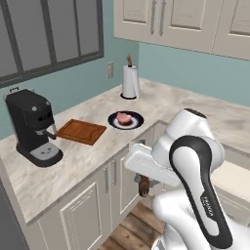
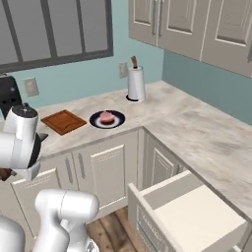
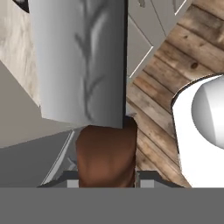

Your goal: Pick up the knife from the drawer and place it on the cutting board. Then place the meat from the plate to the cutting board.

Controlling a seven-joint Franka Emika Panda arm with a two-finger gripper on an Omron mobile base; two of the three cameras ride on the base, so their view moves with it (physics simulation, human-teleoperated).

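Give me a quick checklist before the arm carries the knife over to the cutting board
1. Knife in the gripper, handle between the fingers: ok.
2. Cutting board bare, ready to take it: ok.
3. Meat on its plate, beside the board, not in the landing spot: ok.
4. Coffee machine stands just beside the board; clearance on approach: cannot tell.
5. Drawer left open: not ok if the base drives past.
6. Blade's tilt relative to the counter: cannot tell.
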